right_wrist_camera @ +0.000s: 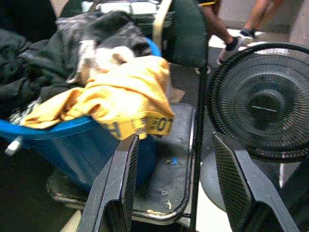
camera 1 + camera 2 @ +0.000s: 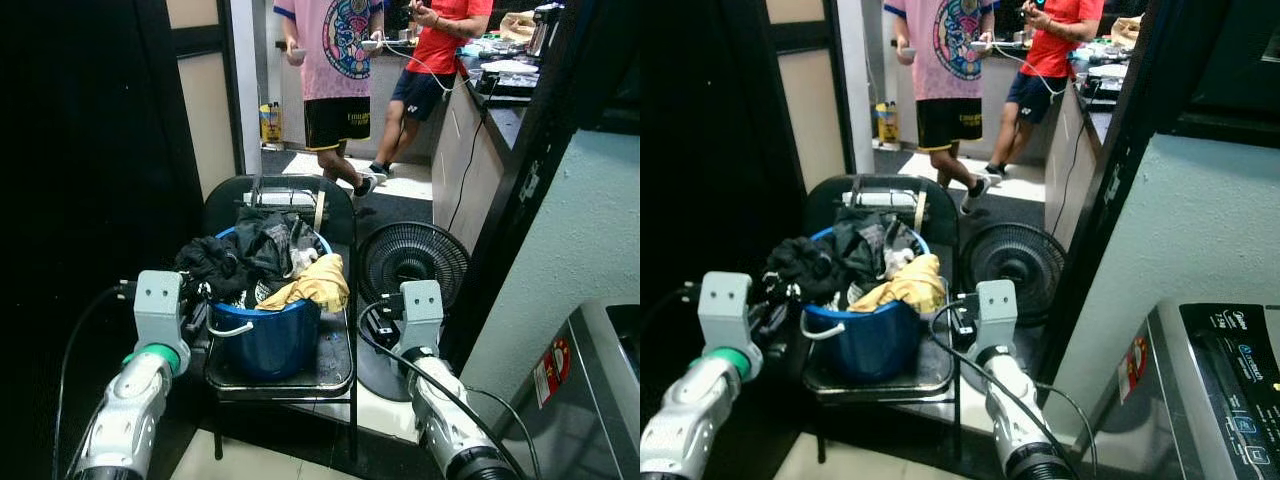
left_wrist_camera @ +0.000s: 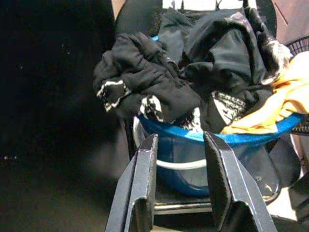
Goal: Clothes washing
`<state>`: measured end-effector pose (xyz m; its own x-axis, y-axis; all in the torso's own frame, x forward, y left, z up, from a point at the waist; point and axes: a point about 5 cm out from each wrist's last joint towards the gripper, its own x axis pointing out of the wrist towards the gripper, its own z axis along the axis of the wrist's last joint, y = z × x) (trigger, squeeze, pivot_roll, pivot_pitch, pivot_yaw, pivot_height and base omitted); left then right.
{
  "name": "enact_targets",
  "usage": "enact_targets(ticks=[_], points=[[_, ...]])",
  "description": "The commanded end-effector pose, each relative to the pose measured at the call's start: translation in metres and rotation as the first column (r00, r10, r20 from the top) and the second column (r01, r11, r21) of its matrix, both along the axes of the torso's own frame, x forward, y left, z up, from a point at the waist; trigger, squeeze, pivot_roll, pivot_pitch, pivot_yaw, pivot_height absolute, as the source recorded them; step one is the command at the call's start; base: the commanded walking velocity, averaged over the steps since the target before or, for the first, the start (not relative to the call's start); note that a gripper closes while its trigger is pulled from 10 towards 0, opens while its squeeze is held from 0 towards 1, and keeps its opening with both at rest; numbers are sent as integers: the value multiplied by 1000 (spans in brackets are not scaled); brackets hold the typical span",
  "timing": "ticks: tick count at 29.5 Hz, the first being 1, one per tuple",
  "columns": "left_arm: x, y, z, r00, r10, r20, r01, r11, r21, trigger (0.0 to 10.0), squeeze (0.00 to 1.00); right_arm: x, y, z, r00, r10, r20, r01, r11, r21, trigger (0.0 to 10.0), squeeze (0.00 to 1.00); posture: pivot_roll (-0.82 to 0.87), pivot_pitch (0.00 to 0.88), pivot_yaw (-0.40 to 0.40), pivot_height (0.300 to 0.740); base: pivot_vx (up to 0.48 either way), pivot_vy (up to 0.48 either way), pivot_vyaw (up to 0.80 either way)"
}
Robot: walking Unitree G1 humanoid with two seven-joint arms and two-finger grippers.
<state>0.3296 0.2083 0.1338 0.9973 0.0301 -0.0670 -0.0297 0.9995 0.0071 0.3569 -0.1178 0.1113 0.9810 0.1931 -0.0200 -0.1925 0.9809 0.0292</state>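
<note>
I have a round blue plastic laundry bucket (image 2: 268, 340) in front of me, standing on the seat of a black metal-framed chair (image 2: 335, 365). It is heaped above its rim with clothes: a bundle of black garments (image 3: 149, 82) spills over the side nearer my left arm, and a yellow cloth with printed lettering (image 1: 118, 99) hangs over the rim on the side nearer my right arm. A white handle (image 2: 228, 330) lies against the bucket's wall.

My left claw (image 3: 181, 186) sits low in front of the bucket, just short of it, its two black fingers (image 3: 140, 188) parted with a clear gap and nothing between them. My right claw (image 1: 176, 186) is beside the chair's right edge, its fingers (image 1: 120, 188) spread wide and empty, with the hanging yellow cloth just beyond the tip of one.

A black floor fan with a round grille (image 2: 413, 262) stands right of the chair, close to it. At the lower right I see a grey top-loading washing machine (image 2: 1220, 390) with a dark control panel. Further back, two people (image 2: 335, 70) stand on a tiled floor beside a cluttered table (image 2: 505, 70).
</note>
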Motion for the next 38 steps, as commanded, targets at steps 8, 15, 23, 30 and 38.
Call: enact_targets(ticks=[8, 15, 23, 30, 38], points=[[0, -13, 0, 999, 30, 37, -29, 999, -32, 10000, 0, -1, 10, 1, 999, 42, 7, -42, 999, 11, 10000, 0, 30, 0, -7, 740, 0, 0, 0], [1, -12, 8, 996, 54, 64, -55, 999, 1, 10000, 0, 5, 7, 16, 997, 57, 53, -57, 998, 0, 10000, 0, 13, 0, -17, 740, 181, 0, 0], [4, -21, 12, 995, 54, 84, -54, 999, -5, 10000, 0, 6, 2, 21, 996, 44, 75, -44, 999, -3, 10000, 0, -10, 0, -24, 740, 262, 0, 0], [6, -26, 15, 993, 60, 97, -58, 998, -18, 10000, 0, 5, 0, 21, 996, 63, 67, -61, 998, -36, 10000, 0, -14, 0, -45, 740, 266, 0, -229], [7, -28, 15, 993, 61, 100, -60, 998, -13, 10000, 0, 6, 1, 24, 994, 75, 74, -71, 996, -58, 10000, 0, -16, 0, -48, 740, 266, 0, 0]])
